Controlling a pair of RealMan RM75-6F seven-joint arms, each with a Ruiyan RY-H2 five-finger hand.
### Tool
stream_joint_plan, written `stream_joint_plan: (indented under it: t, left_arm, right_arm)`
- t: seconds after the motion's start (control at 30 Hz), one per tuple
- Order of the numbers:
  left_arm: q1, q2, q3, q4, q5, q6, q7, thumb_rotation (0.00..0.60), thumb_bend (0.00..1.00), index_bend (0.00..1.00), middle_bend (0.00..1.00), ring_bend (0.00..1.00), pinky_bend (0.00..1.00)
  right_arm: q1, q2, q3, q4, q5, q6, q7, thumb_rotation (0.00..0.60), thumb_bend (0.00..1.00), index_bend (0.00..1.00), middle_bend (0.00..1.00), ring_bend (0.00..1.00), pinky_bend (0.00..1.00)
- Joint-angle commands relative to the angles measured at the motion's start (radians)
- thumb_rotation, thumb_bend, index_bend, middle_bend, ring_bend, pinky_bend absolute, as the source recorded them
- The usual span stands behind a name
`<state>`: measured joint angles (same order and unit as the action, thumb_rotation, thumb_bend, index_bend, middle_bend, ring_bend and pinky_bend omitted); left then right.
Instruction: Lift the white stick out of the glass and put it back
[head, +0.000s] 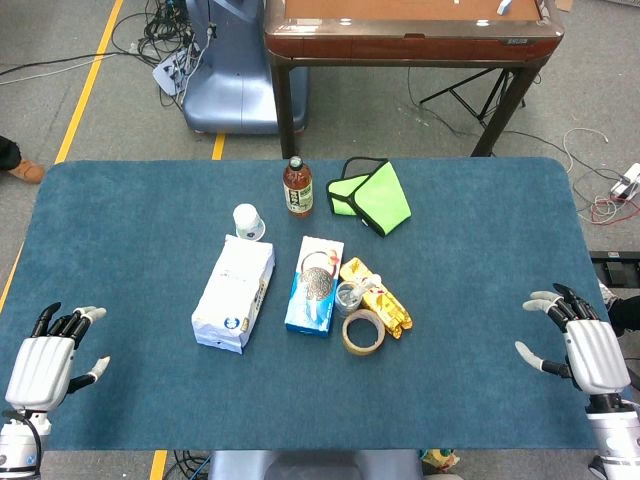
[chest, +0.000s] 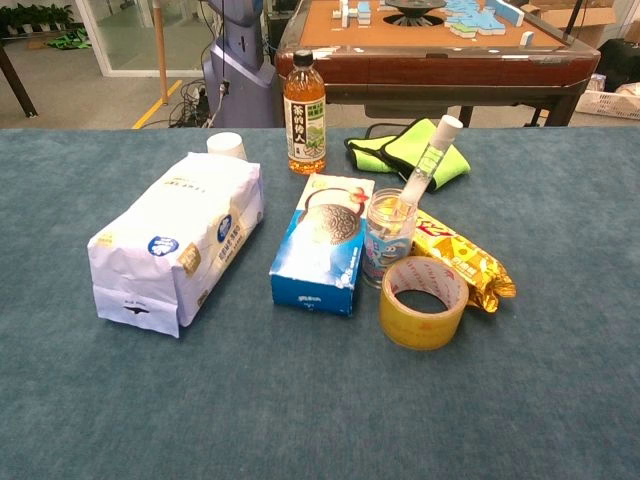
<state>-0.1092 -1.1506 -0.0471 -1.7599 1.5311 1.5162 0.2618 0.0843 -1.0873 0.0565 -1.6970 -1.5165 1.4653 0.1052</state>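
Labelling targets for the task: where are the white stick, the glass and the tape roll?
white stick (chest: 428, 157), chest view, mid shaft.
glass (chest: 387, 243), chest view, front wall.
tape roll (chest: 424, 318), chest view, front outer band.

white stick (chest: 428, 160) foot: blurred inside glass (chest: 388, 236) | snack packet (chest: 462, 258): partly behind tape roll (chest: 424, 301)

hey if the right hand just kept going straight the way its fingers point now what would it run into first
Probably nothing. The right hand hovers open at the table's right edge, fingers pointing up-left across bare blue table. The green pouch sits far along roughly that line, though depth is unclear.
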Motion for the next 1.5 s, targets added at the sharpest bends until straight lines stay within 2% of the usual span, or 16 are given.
stream_joint_plan:
  t: [0.03, 0.27, 0.67, 0.97, 1.1, 1.5]
  left_arm:
    - [-0.002, 0.000, -0.001, 0.002, -0.002, -0.004, -0.003, 0.600, 0.24, 0.25, 0.25, 0.30, 0.08]
    - [-0.002, 0.001, 0.002, 0.006, 0.006, -0.003, -0.006, 0.600, 0.24, 0.25, 0.25, 0.30, 0.08]
    - [0.007, 0.008, 0.005, 0.012, 0.008, 0.008, -0.024, 0.600, 0.24, 0.25, 0.25, 0.30, 0.08]
    - [0.020, 0.017, 0.008, 0.016, 0.009, 0.023, -0.035, 0.600, 0.24, 0.25, 0.25, 0.30, 0.08]
    - [0.026, 0.025, 0.008, 0.014, 0.011, 0.032, -0.038, 0.600, 0.24, 0.25, 0.25, 0.30, 0.08]
    - [0.032, 0.036, 0.007, 0.011, 0.007, 0.034, -0.037, 0.600, 0.24, 0.25, 0.25, 0.30, 0.08]
  right_arm:
    - [0.000, 0.000, -0.002, -0.002, 0.001, -0.003, -0.001, 0.600, 0.29, 0.36, 0.28, 0.13, 0.19]
    - [0.018, 0.013, 0.009, -0.019, 0.010, -0.027, -0.009, 0.600, 0.29, 0.36, 0.28, 0.13, 0.19]
    - [0.161, 0.030, 0.079, -0.090, 0.087, -0.215, -0.062, 0.600, 0.29, 0.38, 0.28, 0.13, 0.19]
    - [0.322, -0.046, 0.139, -0.074, 0.165, -0.396, -0.100, 0.600, 0.29, 0.39, 0.28, 0.13, 0.19]
    - [0.386, -0.105, 0.159, -0.042, 0.203, -0.468, -0.075, 0.600, 0.29, 0.41, 0.28, 0.13, 0.19]
    - [0.493, -0.238, 0.177, 0.070, 0.242, -0.570, 0.033, 0.600, 0.29, 0.42, 0.29, 0.13, 0.19]
